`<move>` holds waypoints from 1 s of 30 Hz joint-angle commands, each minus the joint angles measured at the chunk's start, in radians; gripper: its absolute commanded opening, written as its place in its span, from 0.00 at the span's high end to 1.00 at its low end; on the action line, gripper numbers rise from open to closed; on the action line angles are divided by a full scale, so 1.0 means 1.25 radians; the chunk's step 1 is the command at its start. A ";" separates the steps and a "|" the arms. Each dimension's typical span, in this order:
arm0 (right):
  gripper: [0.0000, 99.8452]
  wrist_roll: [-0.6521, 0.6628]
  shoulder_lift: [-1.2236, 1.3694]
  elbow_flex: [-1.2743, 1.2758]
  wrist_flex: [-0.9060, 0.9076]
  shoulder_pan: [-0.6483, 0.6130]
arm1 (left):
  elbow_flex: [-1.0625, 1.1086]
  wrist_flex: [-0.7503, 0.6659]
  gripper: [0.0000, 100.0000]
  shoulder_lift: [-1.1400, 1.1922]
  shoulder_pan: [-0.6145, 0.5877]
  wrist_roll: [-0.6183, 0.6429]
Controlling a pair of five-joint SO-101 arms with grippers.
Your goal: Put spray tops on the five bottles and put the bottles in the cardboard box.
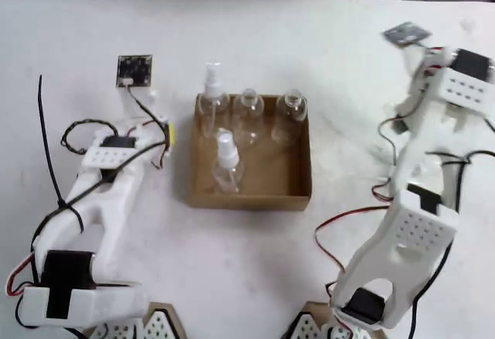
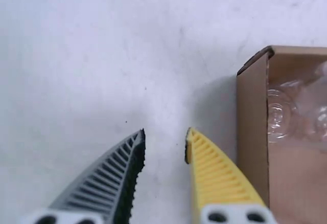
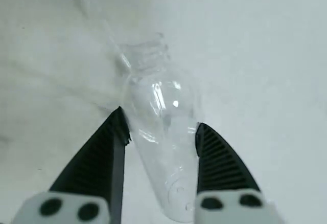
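Bottle (image 3: 158, 96) without a spray top sits clamped in my right tool (image 3: 159, 119), well apart from the cardboard box (image 1: 267, 188). Four other bottles (image 1: 249, 114) stand in the box, two with spray tops; my left tool (image 2: 165, 132) is partly open over the counter (image 2: 76, 55) beside its corner.

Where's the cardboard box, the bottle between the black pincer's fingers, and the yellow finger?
cardboard box (image 1: 251, 197), high view, on its wall nearest the arms.
bottle (image 3: 161, 127), right wrist view, on its clear middle.
yellow finger (image 2: 214, 178), left wrist view, on its ribbed face.
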 commanded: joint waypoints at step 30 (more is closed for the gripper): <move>0.97 0.156 -0.546 1.077 -0.563 0.287 | -0.006 -0.018 0.88 -0.017 0.010 -0.011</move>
